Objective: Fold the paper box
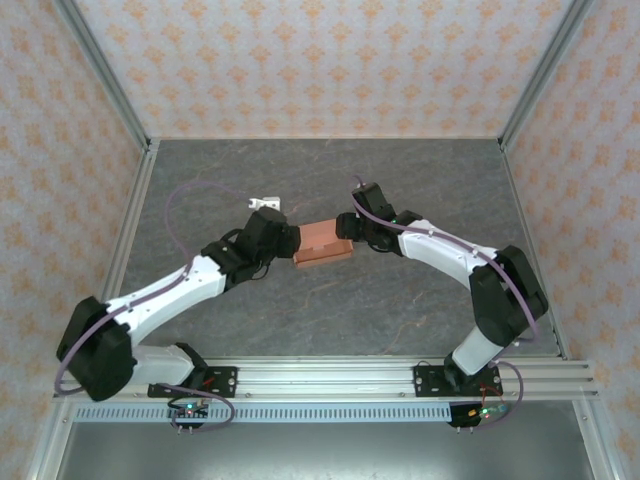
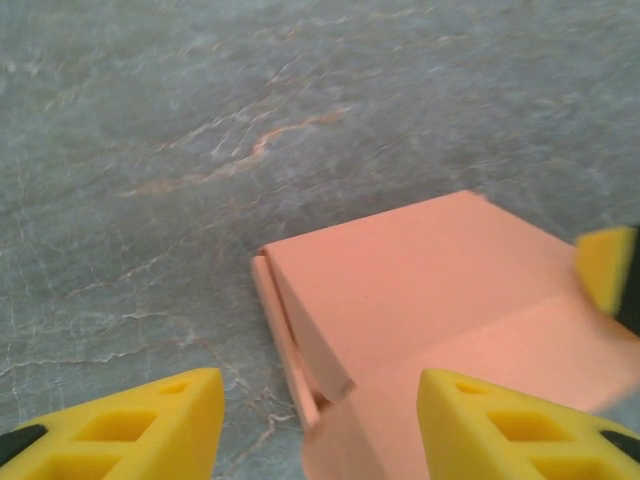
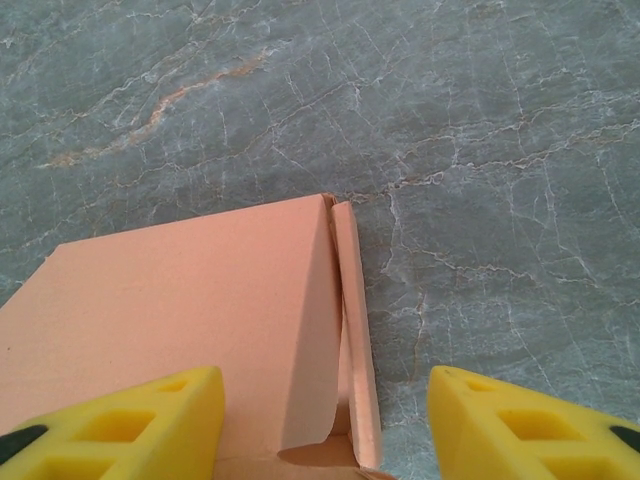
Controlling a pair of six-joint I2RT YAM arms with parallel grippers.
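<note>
The salmon-orange paper box (image 1: 320,247) lies folded up on the dark marbled table (image 1: 330,170) between my two grippers. My left gripper (image 1: 291,243) is at the box's left end and my right gripper (image 1: 353,235) at its right end. In the left wrist view the box (image 2: 420,290) has its lid down, with a side wall edge sticking out beside it. The left gripper (image 2: 320,432) is open, its yellow fingers (image 2: 130,425) straddling the box's near corner. In the right wrist view the box (image 3: 190,300) shows a side flap standing slightly off the lid. The right gripper (image 3: 325,430) is open around that edge.
A small white piece (image 1: 264,203) is part of the left gripper. Patterned walls and metal frame rails (image 1: 130,230) enclose the table. One yellow fingertip of the right gripper (image 2: 608,268) shows at the box's far end in the left wrist view.
</note>
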